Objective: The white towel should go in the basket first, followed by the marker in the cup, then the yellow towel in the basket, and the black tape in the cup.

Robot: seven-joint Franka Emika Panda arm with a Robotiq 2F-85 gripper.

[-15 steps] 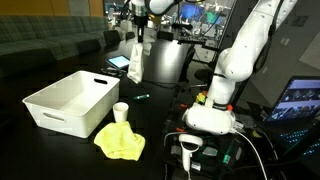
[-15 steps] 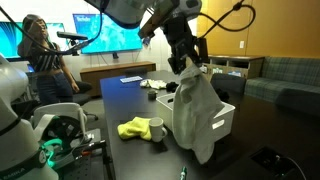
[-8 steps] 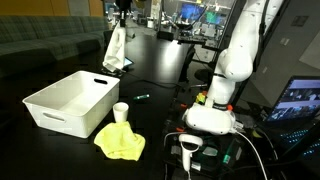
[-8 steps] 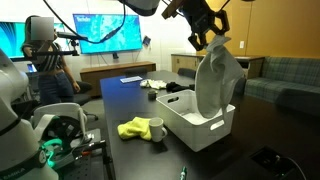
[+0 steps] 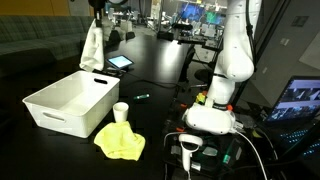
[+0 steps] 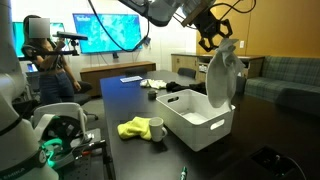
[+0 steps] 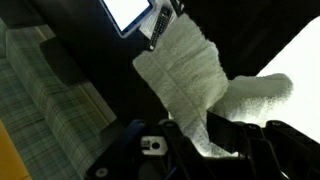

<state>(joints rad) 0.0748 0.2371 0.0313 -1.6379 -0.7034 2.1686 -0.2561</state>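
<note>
Around the work area a dark table (image 5: 160, 120) carries a tablet (image 5: 120, 62) with a lit screen near its far edge and a small teal marker (image 5: 142, 96) lying flat, well apart from the cup (image 5: 121, 111). The robot's white base (image 5: 213, 115) stands at the table's long side, with a laptop (image 5: 300, 100) beside it. In an exterior view a person (image 6: 44, 60) stands by a wall screen (image 6: 110, 35) and a sofa (image 6: 285, 75) lines the back

The basket (image 5: 45, 110) sits on the table with its opening up; only its white walls and floor show inside. The cup stands upright just beside the basket's near corner, touching the yellow towel (image 5: 120, 141), which lies crumpled on the table. What the cup contains cannot be made out

The gripper (image 5: 97, 17) is high above the basket's far end, fingers clamped tight on the top of the white towel (image 5: 92, 48). The towel hangs straight down, its lower edge above the basket's rim; in an exterior view it overlaps the far wall (image 6: 222, 75), and whether it is over the opening or just behind cannot be told
</note>
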